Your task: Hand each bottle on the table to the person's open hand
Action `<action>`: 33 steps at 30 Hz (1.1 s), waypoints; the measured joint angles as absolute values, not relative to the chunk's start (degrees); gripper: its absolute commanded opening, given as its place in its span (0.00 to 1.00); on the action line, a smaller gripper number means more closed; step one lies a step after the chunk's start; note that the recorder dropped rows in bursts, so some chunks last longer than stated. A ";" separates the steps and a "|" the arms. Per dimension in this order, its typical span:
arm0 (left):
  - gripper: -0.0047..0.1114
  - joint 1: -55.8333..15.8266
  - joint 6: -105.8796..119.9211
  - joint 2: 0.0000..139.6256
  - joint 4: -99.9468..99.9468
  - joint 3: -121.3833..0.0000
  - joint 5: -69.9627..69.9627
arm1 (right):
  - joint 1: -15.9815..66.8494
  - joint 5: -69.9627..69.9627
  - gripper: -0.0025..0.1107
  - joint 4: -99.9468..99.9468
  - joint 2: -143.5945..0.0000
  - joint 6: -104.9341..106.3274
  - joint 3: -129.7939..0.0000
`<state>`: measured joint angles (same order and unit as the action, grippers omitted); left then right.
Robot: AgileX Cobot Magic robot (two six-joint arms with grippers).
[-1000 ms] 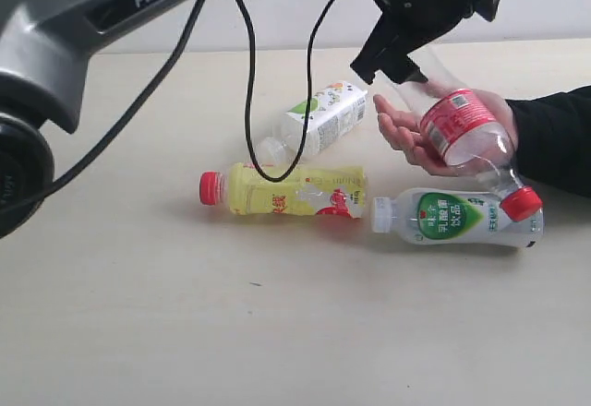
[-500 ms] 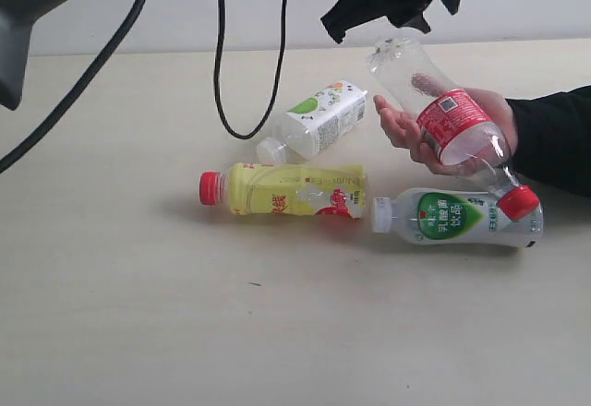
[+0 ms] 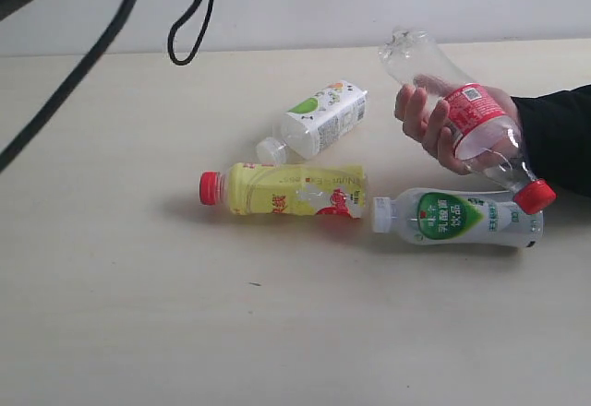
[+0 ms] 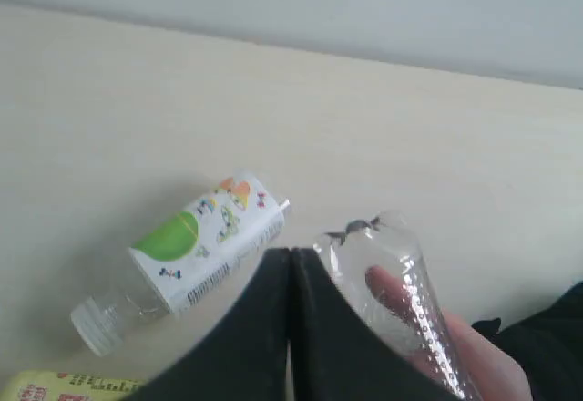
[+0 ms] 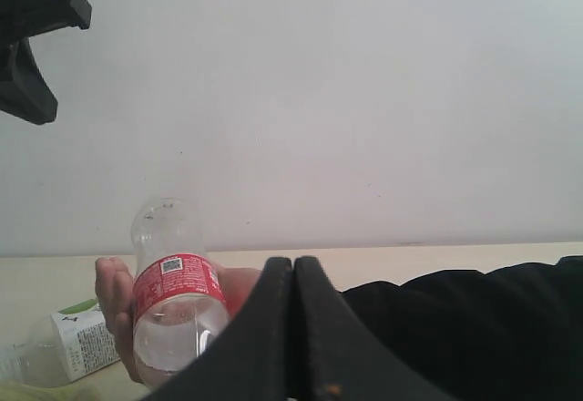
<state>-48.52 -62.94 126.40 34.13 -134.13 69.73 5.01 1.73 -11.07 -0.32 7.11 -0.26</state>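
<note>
Red-label bottle (image 3: 473,120): tilted in the person's open hand (image 3: 427,122), fingers curling round it, red cap lowest; a code square on the label, wording unreadable.
Green-white bottle (image 3: 454,218): flat on the table (image 3: 185,314), label reads 乳酸菌饮品.
Yellow bottle (image 3: 284,191): on its side just beside it, red print too small to read.
White leaf bottle (image 3: 325,115): lying behind the yellow one.
Left gripper (image 4: 290,260): jaws pressed together, holding nothing.
Right gripper (image 5: 293,264): jaws closed tight, empty.

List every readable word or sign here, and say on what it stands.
"乳酸菌饮品": green-white label of the clear plastic bottle with white cap.
Too small or blurred: red print on the yellow plastic bottle with red cap; red label of the clear red-capped bottle; squarish white bottle with green leaf.
</note>
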 measured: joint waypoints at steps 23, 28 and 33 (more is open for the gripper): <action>0.04 -59.24 -89.78 118.64 68.76 -105.10 69.50 | 5.01 1.73 0.02 -11.07 -0.32 7.11 -0.26; 0.04 -59.24 -92.81 111.89 71.98 -92.29 69.71 | 5.01 1.73 0.02 -11.07 -0.32 7.11 -0.26; 0.04 -59.24 -93.08 103.95 70.53 -82.54 69.61 | 5.01 1.73 0.02 -11.07 -0.32 7.11 -0.26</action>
